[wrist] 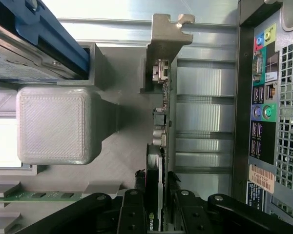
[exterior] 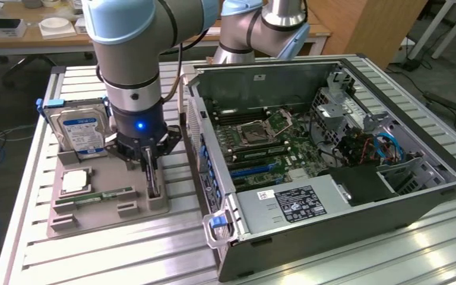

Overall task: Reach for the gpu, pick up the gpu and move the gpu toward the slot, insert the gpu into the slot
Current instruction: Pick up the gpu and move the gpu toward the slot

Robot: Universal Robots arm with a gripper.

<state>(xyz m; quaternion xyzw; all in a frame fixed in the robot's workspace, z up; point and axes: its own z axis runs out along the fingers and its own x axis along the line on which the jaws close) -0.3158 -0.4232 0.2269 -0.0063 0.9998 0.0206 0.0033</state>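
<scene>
The open computer case [exterior: 331, 237] stands on the ribbed table [exterior: 117, 261], just beside the gripper on one flank. Its rear port panel faces the hand. The arm [exterior: 133, 59] comes straight down over the grey holder tray [exterior: 101, 217], which lies directly beneath the hand. On the flank away from the case, the blue-labelled hard drive [exterior: 81, 130] stands upright near the hand.

The gpu [wrist: 161, 122] stands on its edge in the tray, right under the gripper [exterior: 148, 155]. The black fingers [wrist: 132, 209] sit one against each flat face, so the hand is clamped on the card's upper edge.

As I judge it, the reach is done and the grasp is made. The card looks not yet lifted clear of its holder, though I cannot be sure of a small rise. The carry to the case and the insertion are left. The blue slot [exterior: 248, 171] on the motherboard [exterior: 284, 139] inside the case is well apart from the hand and has nothing in it.

The card's long axis is level and runs along the tray, roughly parallel to the case's rear wall. One flat face is turned to the case, the other to the hard drive. Its silver end bracket [wrist: 168, 29] points away from the fingers, at the card's far end. The small green memory stick [exterior: 105, 195] stands on its long edge in the tray, below the hand on the hard-drive side.
</scene>
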